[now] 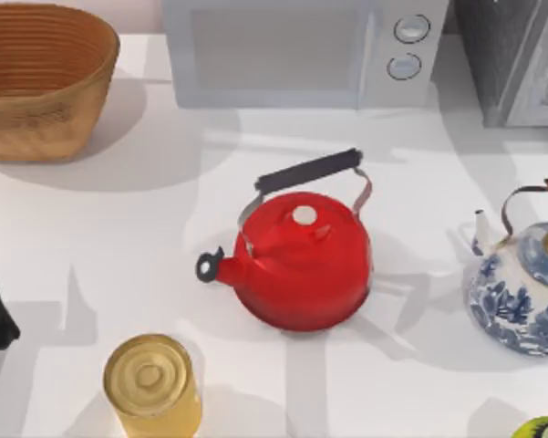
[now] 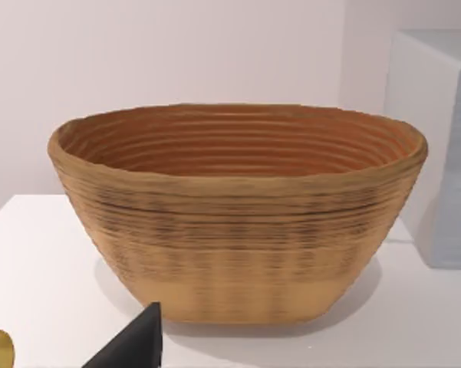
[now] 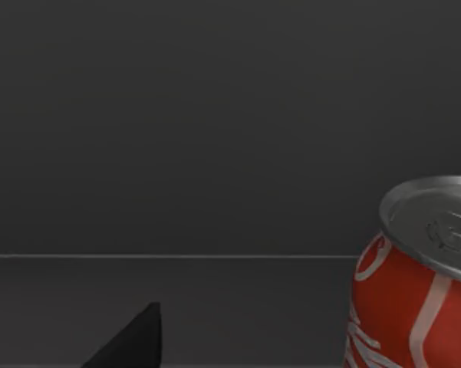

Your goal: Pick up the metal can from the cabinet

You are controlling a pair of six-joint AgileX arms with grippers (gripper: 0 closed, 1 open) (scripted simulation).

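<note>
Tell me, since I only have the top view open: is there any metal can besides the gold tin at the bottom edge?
Observer: Yes. The right wrist view shows a red soda can with a silver lid, standing upright.
Operator: What is it standing on?
Observer: A dark shelf with a dark wall behind it, which looks like the inside of a cabinet.
Operator: And what does the left wrist camera face?
Observer: The woven basket, seen side on, with a pale wall behind it.
</note>
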